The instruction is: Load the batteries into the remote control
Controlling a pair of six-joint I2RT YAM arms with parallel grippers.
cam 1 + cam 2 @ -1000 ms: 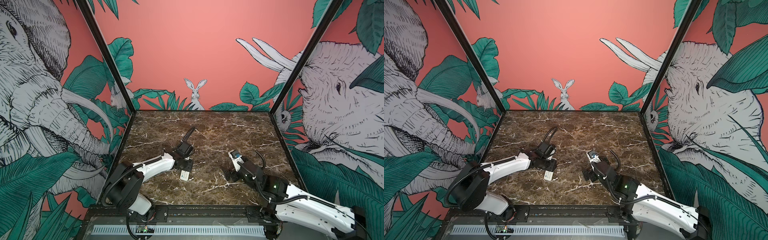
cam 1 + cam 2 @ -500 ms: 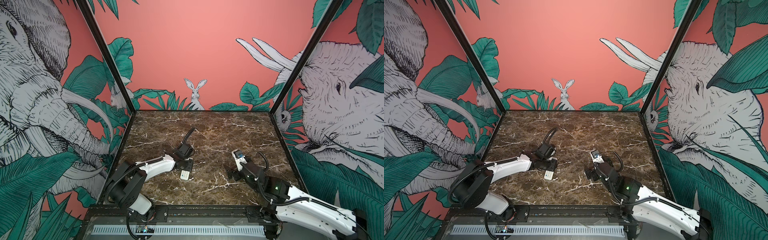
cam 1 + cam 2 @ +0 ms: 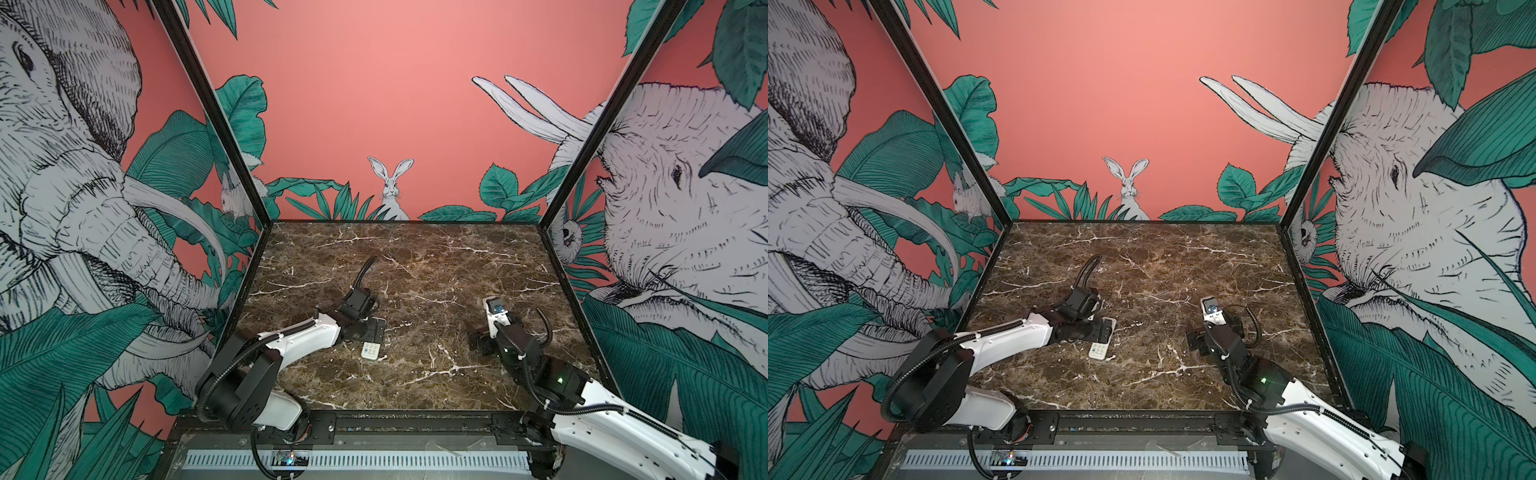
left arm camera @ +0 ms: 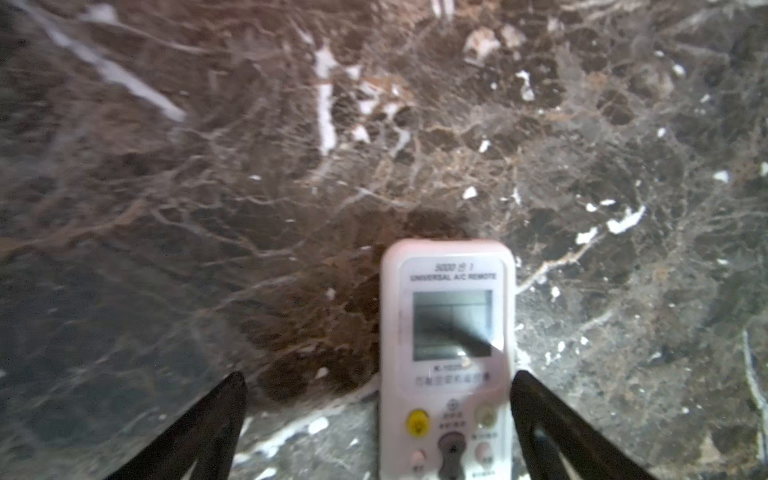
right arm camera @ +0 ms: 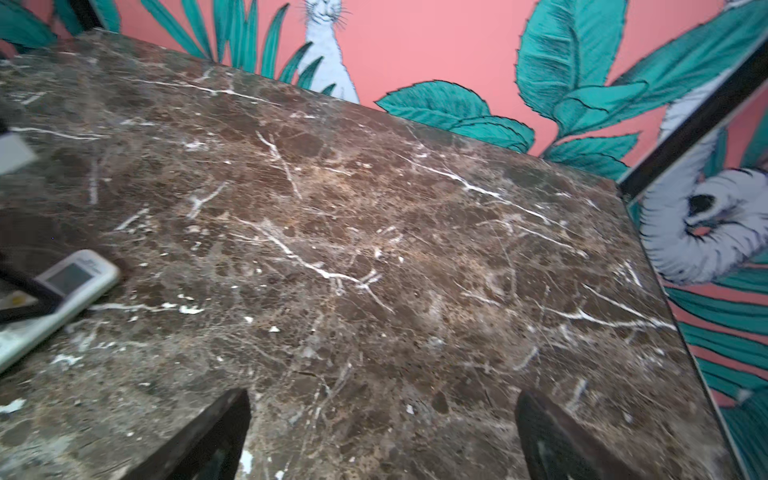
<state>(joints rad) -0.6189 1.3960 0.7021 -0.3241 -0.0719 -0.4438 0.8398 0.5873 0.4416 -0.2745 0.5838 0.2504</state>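
Left tool [image 4: 378,374]: spread wide and pinching nothing. It straddles the button end of the remote control [image 4: 446,332], with one finger [image 4: 540,415] just beside a long edge and the other well clear of the opposite edge.
Right tool [image 5: 384,395]: also spread and empty, high over bare marble. It is well apart from the remote control, on its right in both top views.
Remote control: flat on the tabletop [image 5: 374,228] with its screen and buttons facing up, so its back and the battery bay are turned down and hidden.
Batteries: none to be seen around the remote control or in either tool. Whether they sit inside it I cannot tell.
Step in hand: to my eye the left tool is either taking or leaving the remote control. With no loose batteries about, the loading looks more likely finished than not begun, but that is a guess.
Next move: if the loading is done, the left tool should lift straight up, minding the finger by the edge so it doesn't nudge the remote control askew. If not, it must close on the long edges and turn the remote control over to bare the bay.
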